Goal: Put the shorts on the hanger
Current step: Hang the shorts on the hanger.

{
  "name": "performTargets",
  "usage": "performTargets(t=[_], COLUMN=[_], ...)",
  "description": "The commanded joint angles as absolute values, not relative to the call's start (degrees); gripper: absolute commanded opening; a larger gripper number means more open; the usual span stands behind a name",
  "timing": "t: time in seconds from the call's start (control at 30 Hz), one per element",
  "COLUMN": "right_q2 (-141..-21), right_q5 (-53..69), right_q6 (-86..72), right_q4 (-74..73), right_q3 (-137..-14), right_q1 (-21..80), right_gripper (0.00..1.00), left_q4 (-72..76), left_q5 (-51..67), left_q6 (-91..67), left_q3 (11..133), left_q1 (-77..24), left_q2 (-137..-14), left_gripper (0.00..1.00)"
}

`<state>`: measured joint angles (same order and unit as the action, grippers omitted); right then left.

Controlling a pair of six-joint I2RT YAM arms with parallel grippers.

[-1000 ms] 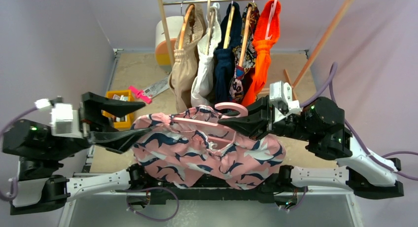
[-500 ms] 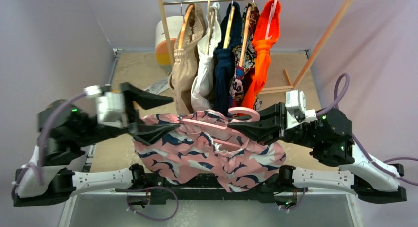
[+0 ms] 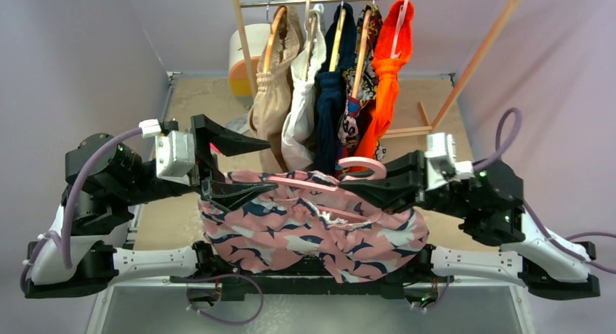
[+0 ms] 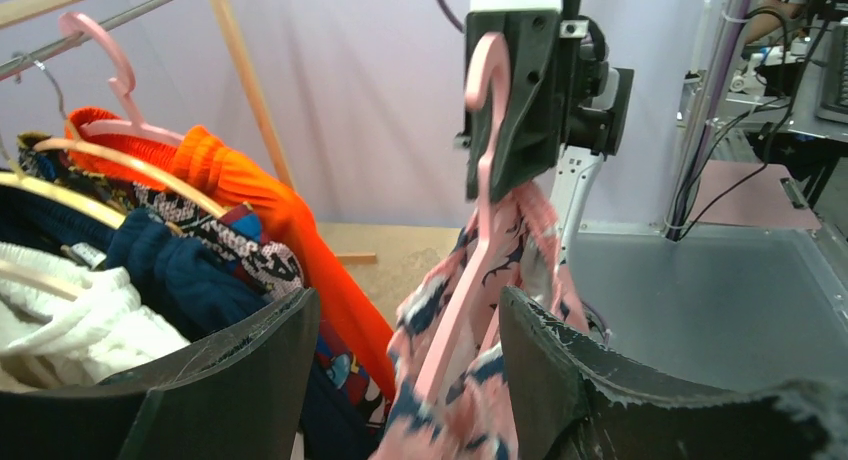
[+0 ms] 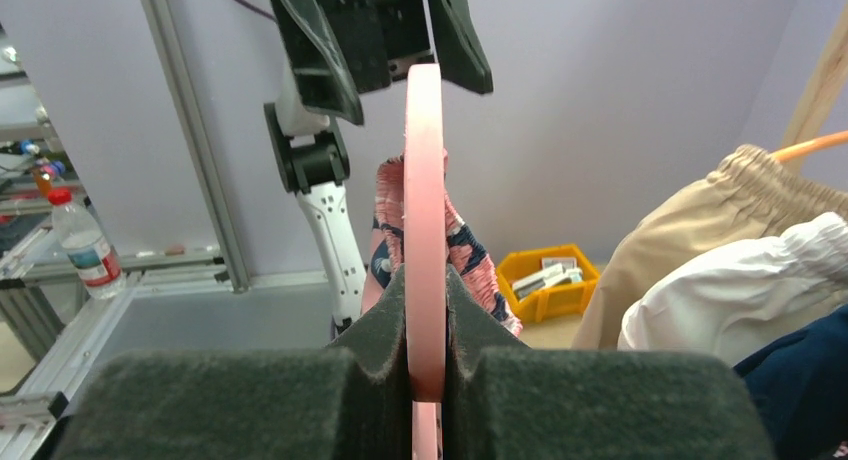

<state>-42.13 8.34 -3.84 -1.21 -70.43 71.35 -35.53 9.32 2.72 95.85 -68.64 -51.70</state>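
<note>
top view looks down from above the counter's (image 3: 196,102) near edge; wrist views face each other closely, sharing the hanger (image 5: 425,180).

two claws (image 3: 270,163) (image 3: 341,183), one shorts (image 3: 312,229), one held hanger (image 3: 298,181)

Lavender walls (image 3: 87,58) surround a tan tabletop (image 3: 203,102) and wooden clothes rack (image 3: 479,58).
</note>
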Motion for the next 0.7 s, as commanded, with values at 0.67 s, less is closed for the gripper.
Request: performTargets(t=[0.67], right_q2=[-48.16], right_q5=[11.09], right_q6=[-1.92], right_q4=[-3.86], right_q3=[-75.57], right_q1=[71.59], right_gripper=[0.0], left_q4=[-45.58], left_q5=[18.01], left_q6=[9.46], left_q3=[93.93], left_q1=[-68.53], left_q2=[-60.35], left_gripper=[0.58])
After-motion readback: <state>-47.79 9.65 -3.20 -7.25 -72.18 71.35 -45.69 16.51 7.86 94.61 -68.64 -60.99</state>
